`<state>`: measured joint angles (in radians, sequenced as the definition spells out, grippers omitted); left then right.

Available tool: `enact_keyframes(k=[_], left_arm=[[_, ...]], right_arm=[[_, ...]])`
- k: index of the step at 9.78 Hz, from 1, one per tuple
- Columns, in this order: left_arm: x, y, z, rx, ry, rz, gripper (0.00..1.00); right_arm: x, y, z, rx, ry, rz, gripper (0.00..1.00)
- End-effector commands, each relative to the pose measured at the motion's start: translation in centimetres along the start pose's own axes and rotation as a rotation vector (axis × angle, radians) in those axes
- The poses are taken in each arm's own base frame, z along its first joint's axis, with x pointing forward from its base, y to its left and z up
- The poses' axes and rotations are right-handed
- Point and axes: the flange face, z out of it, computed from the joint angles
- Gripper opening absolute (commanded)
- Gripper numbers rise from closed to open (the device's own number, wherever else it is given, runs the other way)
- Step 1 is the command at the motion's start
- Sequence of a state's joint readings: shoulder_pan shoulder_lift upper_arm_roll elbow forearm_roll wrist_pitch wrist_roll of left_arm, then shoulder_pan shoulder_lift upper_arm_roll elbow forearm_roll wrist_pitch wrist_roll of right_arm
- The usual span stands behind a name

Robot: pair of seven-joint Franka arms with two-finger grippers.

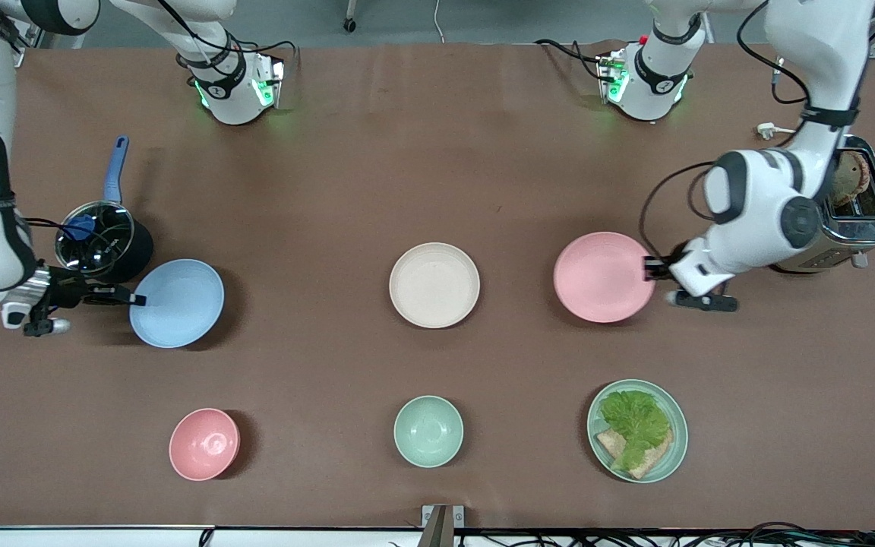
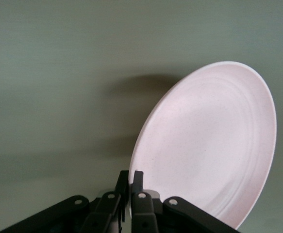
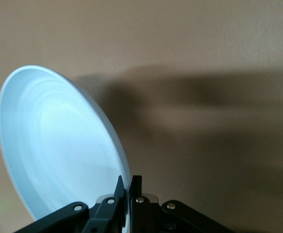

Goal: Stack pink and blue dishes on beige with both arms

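Left tool (image 1: pixel 652 267) pinches the pink plate's (image 1: pixel 603 276) rim — right tool (image 1: pixel 134 299) pinches the blue plate's (image 1: pixel 177 302) rim.

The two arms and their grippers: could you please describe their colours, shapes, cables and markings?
Both arms are glossy white, rounded, with black joint bands and loose black cables; their bases glow green. The left gripper and right gripper are slim, black two-finger units with small silver screws.

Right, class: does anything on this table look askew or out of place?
Nothing spilled or damaged. The only oddity: the blue plate and pink plate each seem tipped, rim pinched by the right end effector and left end effector. The beige plate lies flat.
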<state>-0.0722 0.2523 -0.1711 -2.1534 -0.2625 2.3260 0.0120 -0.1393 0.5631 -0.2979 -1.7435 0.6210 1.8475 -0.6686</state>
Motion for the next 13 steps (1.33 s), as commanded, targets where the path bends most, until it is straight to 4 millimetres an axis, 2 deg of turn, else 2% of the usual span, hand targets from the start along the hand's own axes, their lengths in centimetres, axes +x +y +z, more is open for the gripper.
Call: enact_keyframes(k=[1, 2, 4, 5, 7, 9, 10, 11, 12, 13], left_arm=[[-0.8, 9.3, 1.9, -0.044, -0.023, -0.065, 0.01], [-1.1, 13.2, 3.5, -0.072, -0.021, -0.095, 0.01], [-2.5, 19.8, 7.4, -0.102, 0.012, -0.089, 0.02], [-2.7, 22.4, 9.5, -0.113, 0.012, -0.101, 0.02], [-1.8, 25.6, 12.1, -0.086, 0.024, -0.158, 0.04], [-1.3, 26.5, 13.8, -0.037, 0.058, -0.207, 0.09], [-0.6, 26.7, 13.8, -0.043, 0.066, -0.222, 0.16], [-0.2, 26.9, 13.2, -0.051, 0.077, -0.231, 0.39], [0.0, 27.1, 12.4, -0.056, 0.091, -0.236, 0.92], [0.3, 26.7, 10.9, -0.044, 0.113, -0.221, 1.00]], right_arm=[[1.7, -5.9, -5.4, -0.037, -0.073, 0.101, 0.01], [2.0, -8.3, -5.6, -0.032, -0.102, 0.153, 0.01], [2.3, -13.7, -5.5, -0.046, -0.104, 0.232, 0.01], [2.5, -16.8, -4.3, -0.040, -0.123, 0.260, 0.01], [2.7, -21.0, -1.9, -0.048, -0.155, 0.287, 0.01], [2.9, -23.9, -0.5, -0.077, -0.149, 0.298, 0.01], [2.9, -26.3, 0.2, -0.089, -0.145, 0.306, 0.01], [2.9, -28.1, 1.4, -0.101, -0.144, 0.312, 0.01], [2.7, -30.2, 3.2, -0.106, -0.145, 0.304, 0.01], [2.1, -31.7, 4.7, -0.105, -0.143, 0.302, 0.01]])
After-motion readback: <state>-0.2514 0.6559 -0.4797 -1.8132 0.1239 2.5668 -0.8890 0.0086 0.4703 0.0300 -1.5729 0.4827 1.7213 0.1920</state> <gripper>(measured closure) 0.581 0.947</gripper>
